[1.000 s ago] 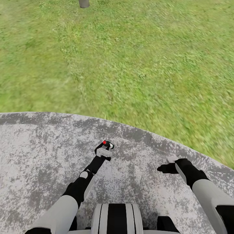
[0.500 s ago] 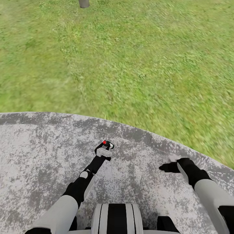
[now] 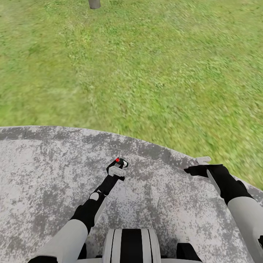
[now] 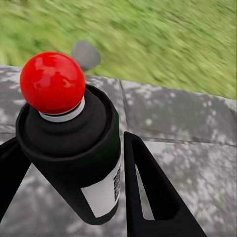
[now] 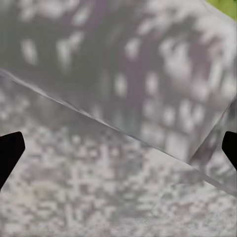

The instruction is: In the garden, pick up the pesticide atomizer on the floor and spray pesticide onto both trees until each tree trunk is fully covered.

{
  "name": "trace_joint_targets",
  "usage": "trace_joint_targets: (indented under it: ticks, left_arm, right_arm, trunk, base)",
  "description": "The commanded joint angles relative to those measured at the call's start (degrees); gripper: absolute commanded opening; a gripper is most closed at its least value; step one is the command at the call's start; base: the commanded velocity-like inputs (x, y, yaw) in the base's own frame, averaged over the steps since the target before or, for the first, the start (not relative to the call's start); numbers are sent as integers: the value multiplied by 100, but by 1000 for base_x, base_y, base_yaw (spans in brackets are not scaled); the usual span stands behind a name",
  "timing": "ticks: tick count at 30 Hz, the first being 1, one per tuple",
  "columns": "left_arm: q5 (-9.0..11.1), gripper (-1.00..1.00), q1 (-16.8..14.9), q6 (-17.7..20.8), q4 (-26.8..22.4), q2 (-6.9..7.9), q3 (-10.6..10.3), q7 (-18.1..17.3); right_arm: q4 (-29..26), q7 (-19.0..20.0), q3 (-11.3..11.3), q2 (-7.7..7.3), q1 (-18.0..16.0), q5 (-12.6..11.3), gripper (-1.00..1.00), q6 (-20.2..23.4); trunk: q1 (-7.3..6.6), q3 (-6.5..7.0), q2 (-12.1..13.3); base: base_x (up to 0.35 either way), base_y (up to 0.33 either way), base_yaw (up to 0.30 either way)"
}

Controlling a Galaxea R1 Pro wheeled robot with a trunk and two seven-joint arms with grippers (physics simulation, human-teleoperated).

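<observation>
- Since a second ago the right gripper [image 3: 199,165] has moved outward and forward, toward the edge of the mottled grey paving [image 3: 44,171]; the left arm has not shifted.
- The left gripper [image 3: 117,168] is clamped on the pesticide atomizer [image 4: 74,148], a dark can with a red ball top, held upright over the paving.
- The right gripper's fingers [image 5: 9,153] are spread wide, holding nothing.
- Beyond the paving lies lawn [image 3: 153,65], with a grey tree trunk standing on it.
</observation>
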Motion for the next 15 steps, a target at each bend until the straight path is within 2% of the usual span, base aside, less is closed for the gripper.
trace_joint_targets:
  ticks: [1, 15]
  left_arm:
    - [0, -100, 0, -1, -1, 0, 0, 2]
    - [-2, -100, 0, 5, -2, 0, 0, 8]
  right_arm:
    - [-1, 0, 1, 0, 0, 0, 100, -1]
    - [-4, 0, 4, 8, 6, -3, 100, -27]
  trunk:
    - [0, 0, 0]
    - [0, 106, 0]
  base:
    - [0, 0, 0]
    - [0, 0, 0]
